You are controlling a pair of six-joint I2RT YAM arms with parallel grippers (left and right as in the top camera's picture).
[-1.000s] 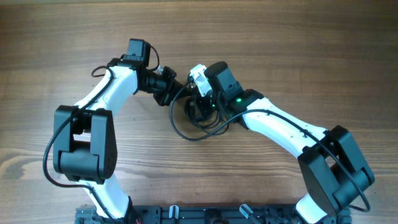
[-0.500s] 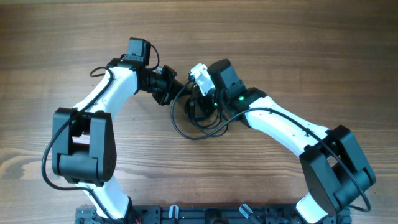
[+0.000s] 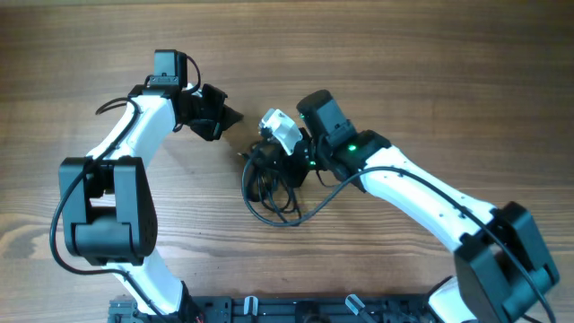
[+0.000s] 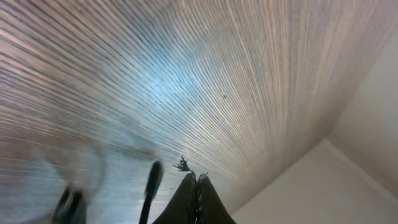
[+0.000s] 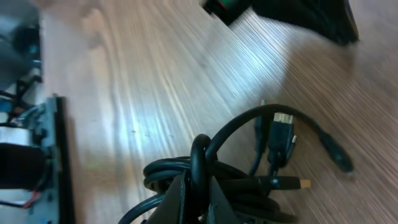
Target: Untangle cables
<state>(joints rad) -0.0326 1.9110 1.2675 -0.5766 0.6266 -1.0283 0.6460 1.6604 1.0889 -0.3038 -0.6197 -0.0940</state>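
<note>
Overhead view: I see my left hand (image 3: pixel 224 115) in the upper left-centre of the frame. Its tips are drawn together to a point, and it sits apart from the tangle, over bare table (image 3: pixel 404 72). My right hand (image 3: pixel 280 160) is at the centre of the frame and reaches down into the cables (image 3: pixel 267 179). They are bunched just below and left of it. One wide loop sags out from the bunch toward the bottom of the frame and curves back under the right arm.

Left wrist view: the picture is heavily blurred. The left hand (image 4: pixel 196 200) shows at bottom centre with both fingers pressed together. I can't make out whether anything is pinched between them. Wood grain fills most of the rest, and a dark smear at lower left is too soft to identify.

Right wrist view: the right hand (image 5: pixel 198 200) is at bottom centre, clamped on the cables (image 5: pixel 205 177). One strand rises in a loop from between the fingers. The coil spreads left and right around them, held up off the table (image 5: pixel 143 81). Three plug ends (image 5: pixel 280 119) hang free right of centre.
</note>
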